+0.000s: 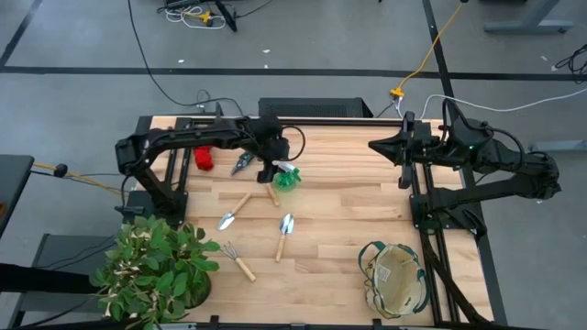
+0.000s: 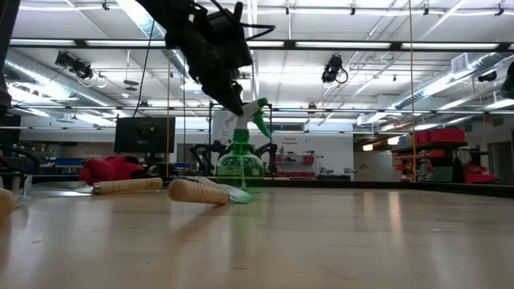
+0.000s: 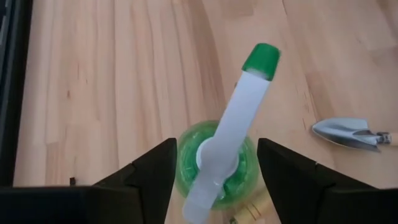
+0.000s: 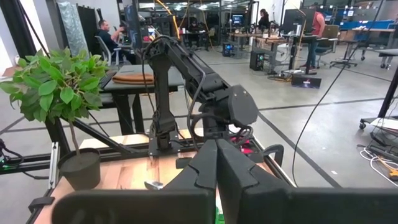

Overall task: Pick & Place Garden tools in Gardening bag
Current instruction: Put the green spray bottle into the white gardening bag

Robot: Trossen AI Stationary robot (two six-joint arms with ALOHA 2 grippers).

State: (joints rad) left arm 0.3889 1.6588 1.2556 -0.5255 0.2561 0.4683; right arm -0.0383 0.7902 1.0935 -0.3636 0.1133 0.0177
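Left hand open, straddling green spray bottle, apparently w/o contact.

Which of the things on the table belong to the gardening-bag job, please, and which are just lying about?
Job: spray bottle under the open left gripper, two trowels, rake, shears, red gloves, gardening bag.
Lying about: potted plant.

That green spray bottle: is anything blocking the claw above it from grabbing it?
Nothing visible does. The left gripper hangs directly over the spray bottle, fingers open on either side of it, with no other tool between them.
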